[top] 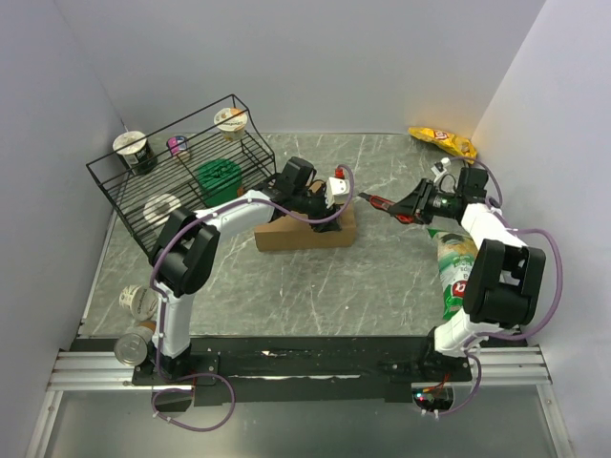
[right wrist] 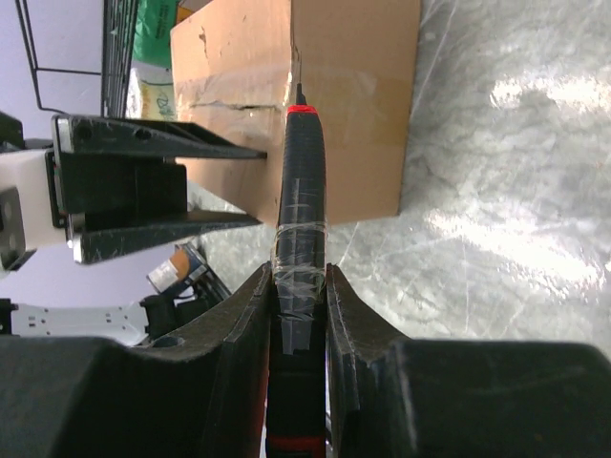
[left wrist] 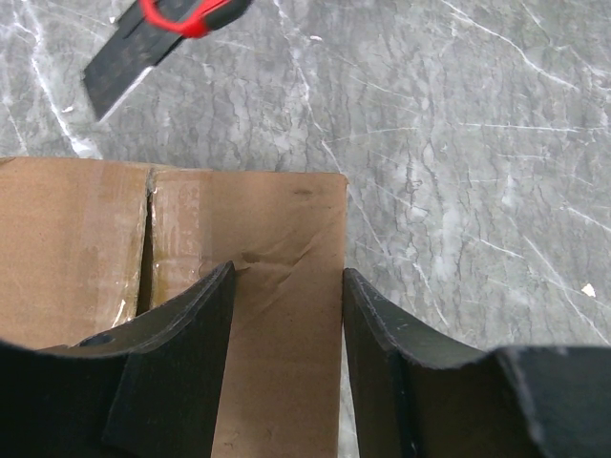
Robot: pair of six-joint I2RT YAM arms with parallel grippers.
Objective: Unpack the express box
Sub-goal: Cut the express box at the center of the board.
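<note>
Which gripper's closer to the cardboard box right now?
Left. The left gripper hovers over one end of the cardboard box, jaws open; the right gripper holds a utility knife off to its side.

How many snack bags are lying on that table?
2. A yellow bag lies in the far right corner; a green bag lies along the right side, partly under the right arm. Others could be hidden behind it.

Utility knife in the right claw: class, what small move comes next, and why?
Probably ease the right claw forward until the utility knife touches the taped centre seam of the express box. The flaps lie shut, the blade looks clear of the cardboard, and the open left claw sits over the box's end.
</note>
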